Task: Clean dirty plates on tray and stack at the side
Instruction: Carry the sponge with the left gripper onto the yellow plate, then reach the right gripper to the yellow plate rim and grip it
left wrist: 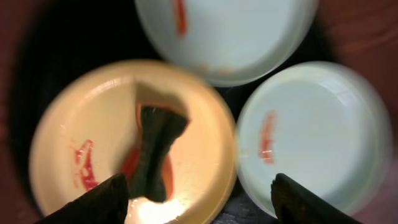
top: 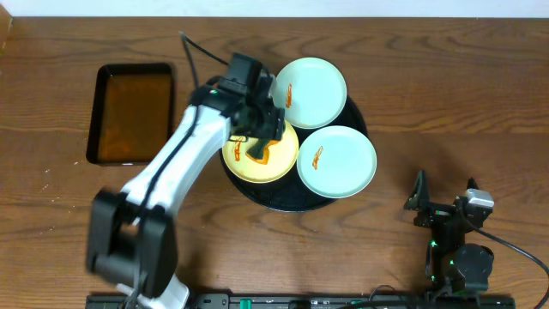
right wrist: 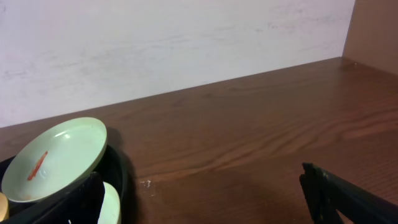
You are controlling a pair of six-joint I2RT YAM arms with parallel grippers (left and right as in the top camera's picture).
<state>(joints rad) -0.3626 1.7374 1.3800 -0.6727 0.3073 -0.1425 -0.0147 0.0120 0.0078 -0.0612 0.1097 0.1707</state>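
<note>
Task items, location: yellow plate (left wrist: 81, 118), far mint plate (top: 313, 90) and near mint plate (top: 339, 163) all sit on the round tray (top: 283, 203), crowded rim to rim. None is stacked at the side yet.
Soiling: each plate carries an orange-red smear. The one on the yellow plate is at (left wrist: 84, 165).
Wiping tool: a dark pad (left wrist: 155, 149), seemingly a sponge, lies on the yellow plate, clear of the jaws.
Left jaws: spread wide above the yellow plate at the end of the left arm (top: 184, 150), with nothing between them.
Right jaws: spread wide, empty, parked low over the worktop (top: 446, 86), well apart from the tray.
Handling, judged: the plates look light, rigid and glossy, so likely slippery, and may skate under wiping pressure. The pad looks soft and compressible.
Hold points, judged: pinch a plate at its raised rim on a side away from its neighbours. Take the pad across its narrow middle.
Containers: the round tray holds the three plates only. The rectangular tray (top: 137, 68), standing apart, is empty.
Risk, judged: lifting one plate may nudge the others.
</note>
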